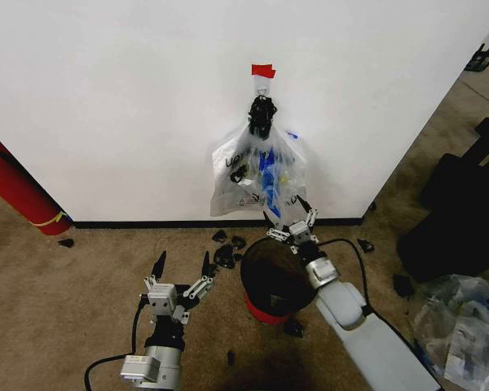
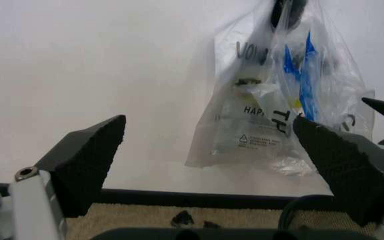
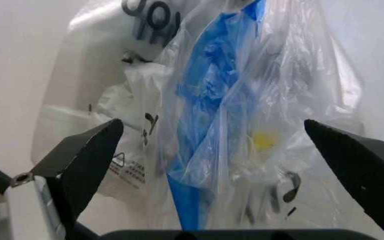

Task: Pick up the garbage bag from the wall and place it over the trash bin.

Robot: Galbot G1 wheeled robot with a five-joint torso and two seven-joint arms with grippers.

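On the far wall (image 1: 106, 98) hangs the garbage bag (image 1: 257, 175); my right gripper (image 1: 291, 218), spread wide, sits just below it over the trash bin (image 1: 270, 281), left gripper (image 1: 182, 266) agape nearer.

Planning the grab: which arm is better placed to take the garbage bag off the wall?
Likely the right gripper: open at the garbage bag's lower edge, above the trash bin. The left gripper, also open, sits off to the side.

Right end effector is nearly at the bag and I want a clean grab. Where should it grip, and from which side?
Probably the middle of the bag, at the blue part. There the film hangs loose and wide; higher up it is bunched and narrow. Come straight in from the front, with the open right end effector raised from above the bin.
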